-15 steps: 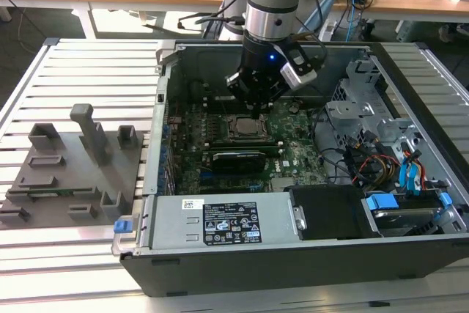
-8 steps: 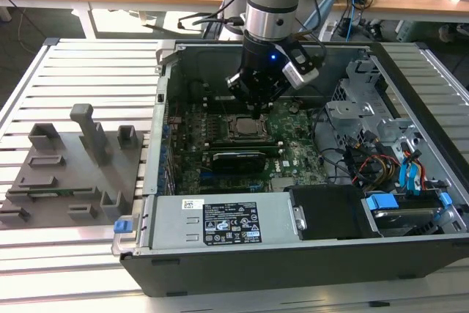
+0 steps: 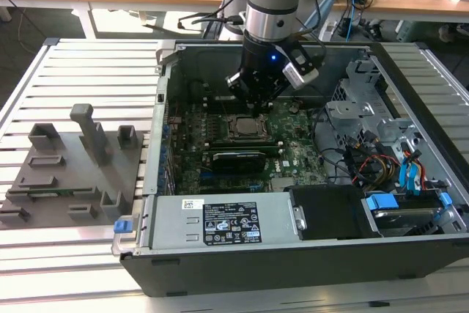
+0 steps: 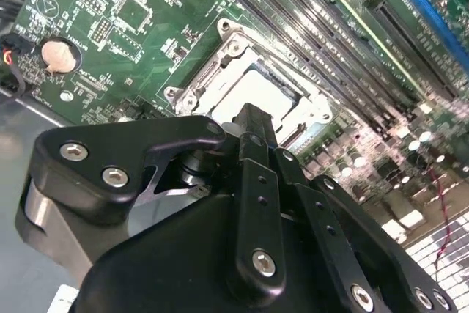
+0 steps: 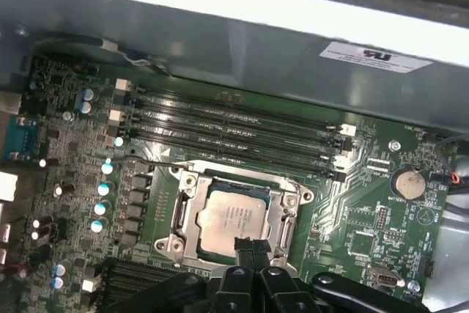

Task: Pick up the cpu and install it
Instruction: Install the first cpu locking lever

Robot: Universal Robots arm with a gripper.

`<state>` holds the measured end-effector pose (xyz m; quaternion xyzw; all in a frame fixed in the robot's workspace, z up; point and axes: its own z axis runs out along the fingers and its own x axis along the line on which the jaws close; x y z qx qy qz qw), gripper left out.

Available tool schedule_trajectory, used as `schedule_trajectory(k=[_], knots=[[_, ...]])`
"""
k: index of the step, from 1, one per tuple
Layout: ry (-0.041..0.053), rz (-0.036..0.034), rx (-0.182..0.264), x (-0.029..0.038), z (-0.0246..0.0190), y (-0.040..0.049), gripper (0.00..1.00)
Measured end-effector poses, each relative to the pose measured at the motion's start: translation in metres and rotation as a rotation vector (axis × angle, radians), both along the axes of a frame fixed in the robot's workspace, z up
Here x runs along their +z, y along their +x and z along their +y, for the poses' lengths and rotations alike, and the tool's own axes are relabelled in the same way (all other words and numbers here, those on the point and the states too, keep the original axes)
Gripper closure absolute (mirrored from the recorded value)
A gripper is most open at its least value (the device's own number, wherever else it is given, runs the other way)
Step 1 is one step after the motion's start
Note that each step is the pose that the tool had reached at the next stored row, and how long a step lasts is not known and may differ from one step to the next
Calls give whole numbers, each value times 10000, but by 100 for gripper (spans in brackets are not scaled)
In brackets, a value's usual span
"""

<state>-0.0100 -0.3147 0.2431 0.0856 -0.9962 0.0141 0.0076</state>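
The cpu (image 5: 229,219), a flat silvery square, lies in the metal-framed socket (image 5: 181,214) on the green motherboard (image 5: 366,236). In the second wrist view the cpu (image 4: 270,84) shows as a pale square inside the socket frame (image 4: 220,64). My gripper (image 5: 248,242) hangs just above the cpu's near edge, fingers shut together with nothing between them. From the exterior view the gripper (image 3: 254,102) stands inside the open computer case, right over the socket (image 3: 244,128).
Memory slots (image 5: 234,126) run beside the socket. A coin battery (image 5: 407,182) sits on the board. The case wall (image 3: 159,100), power supply (image 3: 227,221) and drive cage with cables (image 3: 381,152) ring the board. Grey fixture blocks (image 3: 73,166) stand at the exterior view's left.
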Motion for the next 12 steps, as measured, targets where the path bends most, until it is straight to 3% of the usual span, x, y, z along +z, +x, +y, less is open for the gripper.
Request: schedule_trajectory(k=[5, 12], knots=[[-6, 0, -928, -1, -1, 0, 89], [-11, -1, -949, 0, 0, 2, 89]])
